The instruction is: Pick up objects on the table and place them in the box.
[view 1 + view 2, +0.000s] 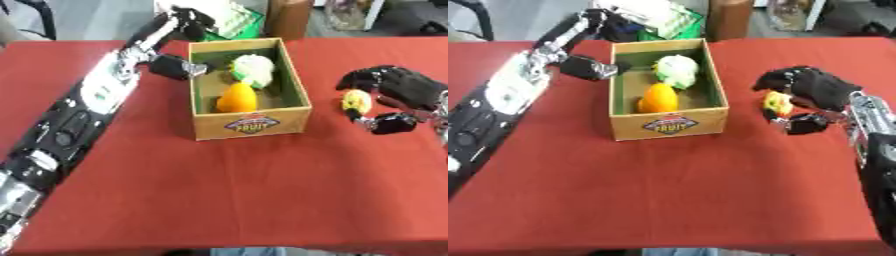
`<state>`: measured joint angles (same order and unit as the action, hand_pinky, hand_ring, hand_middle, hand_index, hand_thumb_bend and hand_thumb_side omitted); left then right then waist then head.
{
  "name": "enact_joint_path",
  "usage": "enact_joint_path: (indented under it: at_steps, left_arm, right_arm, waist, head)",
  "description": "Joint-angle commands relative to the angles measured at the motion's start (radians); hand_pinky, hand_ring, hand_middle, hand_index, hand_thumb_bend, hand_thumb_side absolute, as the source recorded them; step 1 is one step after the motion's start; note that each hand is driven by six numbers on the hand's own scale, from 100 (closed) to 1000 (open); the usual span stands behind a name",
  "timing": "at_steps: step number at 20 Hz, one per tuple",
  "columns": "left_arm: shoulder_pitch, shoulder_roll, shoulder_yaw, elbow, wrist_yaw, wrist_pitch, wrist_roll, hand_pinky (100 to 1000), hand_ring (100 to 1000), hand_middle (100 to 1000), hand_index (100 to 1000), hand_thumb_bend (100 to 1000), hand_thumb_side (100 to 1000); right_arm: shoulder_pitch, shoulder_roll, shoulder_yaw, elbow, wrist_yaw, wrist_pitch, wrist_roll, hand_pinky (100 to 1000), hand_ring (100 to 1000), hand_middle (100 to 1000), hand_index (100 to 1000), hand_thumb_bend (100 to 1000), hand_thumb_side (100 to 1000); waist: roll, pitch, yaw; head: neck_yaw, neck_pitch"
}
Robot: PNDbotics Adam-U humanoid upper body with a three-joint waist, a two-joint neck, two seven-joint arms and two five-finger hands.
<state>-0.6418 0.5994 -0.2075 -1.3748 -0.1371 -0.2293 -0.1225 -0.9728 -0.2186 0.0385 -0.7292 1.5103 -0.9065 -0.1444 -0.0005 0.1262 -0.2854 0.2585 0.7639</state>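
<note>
With the right hand curled round the small yellow fruit near the table's right edge, lift it clear of the box wall before crossing over; the left hand, thumb touching the box's left wall, is moving, unclenched.

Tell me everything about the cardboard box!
The box is a brown cardboard carton, open on top, with a green lining and a colourful label reading FRUIT on its near wall. It stands upright on the red table, near the far middle. Inside lie an orange fruit and a pale green-white item behind it. The left hand is at its left wall; whether they touch is unclear.
</note>
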Motion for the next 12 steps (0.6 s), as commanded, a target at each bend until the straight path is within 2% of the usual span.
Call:
enact_joint_path:
  at_steps: [1, 6, 12]
  left_arm:
    - [0.040, 0.079, 0.048, -0.142, 0.094, 0.044, 0.038, 710, 697, 727, 838, 475, 296]
    - [0.159, 0.128, 0.112, -0.288, 0.164, 0.091, 0.081, 703, 689, 715, 838, 469, 287]
    - [0.294, 0.107, 0.202, -0.386, 0.190, 0.119, 0.129, 699, 684, 709, 843, 455, 297]
  right_arm:
    - [-0.031, -0.043, -0.037, 0.018, 0.020, 0.000, 0.012, 685, 761, 799, 866, 100, 319]
    - [-0.033, -0.070, -0.096, 0.063, 0.055, 0.000, 0.027, 688, 774, 827, 868, 100, 329]
    - [-0.034, -0.097, -0.163, 0.104, 0.097, 0.009, 0.043, 728, 818, 874, 871, 100, 341]
  waist:
    - [0.004, -0.017, 0.014]
    - [0.012, -0.015, 0.046]
    - [0.014, -0.010, 0.066]
  head:
    - [-0.015, -0.010]
    - [-0.034, -0.015]
    - [-0.050, -0.020]
